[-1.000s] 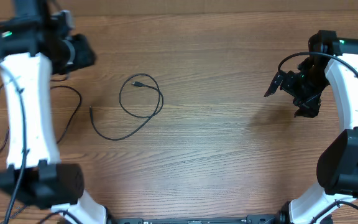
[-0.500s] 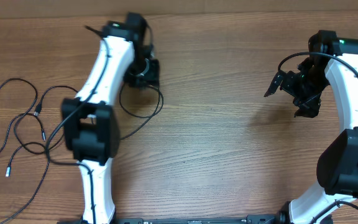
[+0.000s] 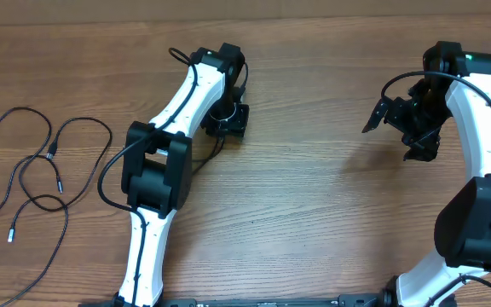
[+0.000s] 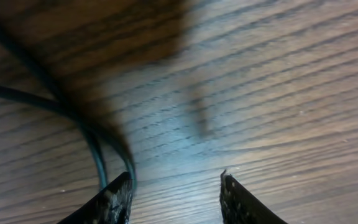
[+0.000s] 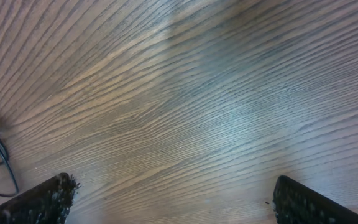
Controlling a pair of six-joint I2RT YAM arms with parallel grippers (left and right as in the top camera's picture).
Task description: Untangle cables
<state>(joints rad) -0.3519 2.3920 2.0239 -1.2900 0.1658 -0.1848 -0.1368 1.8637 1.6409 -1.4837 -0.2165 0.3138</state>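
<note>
L arm [image 3: 181, 102] is stretching across the bench [image 3: 314, 222] toward the far edge, a bit left of the middle, w/ the left tool [image 4: 176, 198] pointing down at the wood. Wrist cam is showing its two fingertips [image 4: 114, 200] standing apart w/ a clear gap. Nothing is sitting between them, just bare grain, so it's gripping nothing atm.

One cable [image 4: 93, 146] is running right past the fingertip on the left of that view, curving in from the left side. Pic is blurry, so can't tell if it's touching the tip or just lying beside it. From overhead, most of that cable is hiding under the arm, w/ only a short bit poking out on the near side.

The rest of the cables [image 3: 51, 152] are lying by the left edge, well apart from both tools. They're loose loops crossing each other, w/ small plug tips showing at a few ends, and no tight knot afaict.

The right tool [image 5: 176, 202] is hovering over the right side of the bench, nearer the far edge. Its fingers are spread wide, holding nothing, w/ only bare wood under it. Something thin and dark is showing at the left edge of that wrist view; can't tell what it is.
</note>
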